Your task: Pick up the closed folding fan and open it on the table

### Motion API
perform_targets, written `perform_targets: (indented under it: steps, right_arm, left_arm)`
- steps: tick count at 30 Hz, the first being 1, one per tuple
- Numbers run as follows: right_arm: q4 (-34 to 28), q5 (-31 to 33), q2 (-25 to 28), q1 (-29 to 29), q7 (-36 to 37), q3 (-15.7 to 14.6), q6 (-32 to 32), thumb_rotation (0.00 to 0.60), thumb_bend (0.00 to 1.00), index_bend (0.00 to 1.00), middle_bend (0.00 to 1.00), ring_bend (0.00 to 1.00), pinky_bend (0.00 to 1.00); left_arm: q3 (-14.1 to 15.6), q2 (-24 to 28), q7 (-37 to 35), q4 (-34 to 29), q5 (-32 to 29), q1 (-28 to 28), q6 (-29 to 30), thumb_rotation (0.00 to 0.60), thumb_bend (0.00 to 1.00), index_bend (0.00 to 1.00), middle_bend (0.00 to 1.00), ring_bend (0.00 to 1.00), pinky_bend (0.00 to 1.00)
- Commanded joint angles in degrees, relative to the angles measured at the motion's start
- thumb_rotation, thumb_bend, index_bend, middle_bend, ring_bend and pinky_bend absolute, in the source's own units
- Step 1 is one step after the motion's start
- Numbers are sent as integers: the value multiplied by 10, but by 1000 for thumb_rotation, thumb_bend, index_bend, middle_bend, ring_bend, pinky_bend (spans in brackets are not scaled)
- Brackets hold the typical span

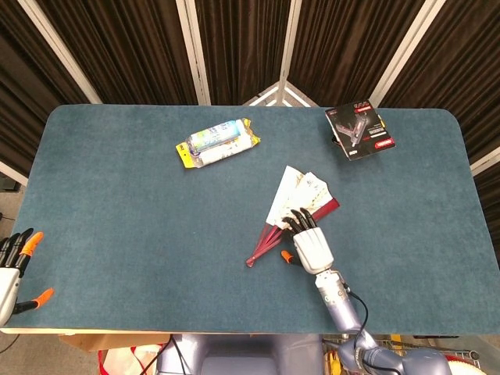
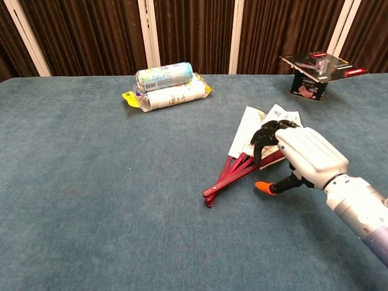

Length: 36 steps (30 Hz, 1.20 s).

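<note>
The folding fan [image 1: 291, 195] lies partly spread on the blue table, white leaves fanned toward the far right and red ribs [image 1: 261, 248] converging near left. In the chest view the fan [image 2: 247, 134] sits right of centre. My right hand [image 1: 312, 247] hovers over the fan's near edge; its dark fingers [image 1: 297, 219] curl down onto the red outer rib and leaves, with the orange-tipped thumb stuck out sideways above the cloth. The chest view shows the same right hand [image 2: 309, 156] palm down, touching the fan without gripping it. My left hand [image 1: 11, 267] hangs off the near left edge, fingers apart, holding nothing.
A yellow-edged pack of two cans [image 1: 217, 142] lies at the far centre-left, also in the chest view [image 2: 169, 86]. A black box with a red-and-black card [image 1: 359, 130] stands at the far right. The table's near edge [image 1: 156, 331] runs just behind my right wrist.
</note>
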Motion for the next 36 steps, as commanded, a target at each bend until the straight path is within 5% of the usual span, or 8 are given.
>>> perform_targets:
  steps: [1,36]
  right_arm:
    - [10,3,-6,5,5,1,0,600,217,566,312,151,127]
    - [77,25,-62,33,35,-6,1,600,247,567,316,151,143]
  left_arm:
    - [0,0,0,0,-1,0,-1,600,0,0,0,0,0]
    - [-2,-1,-1,-3,-14,-3,-7,600,0,0,0,0,0]
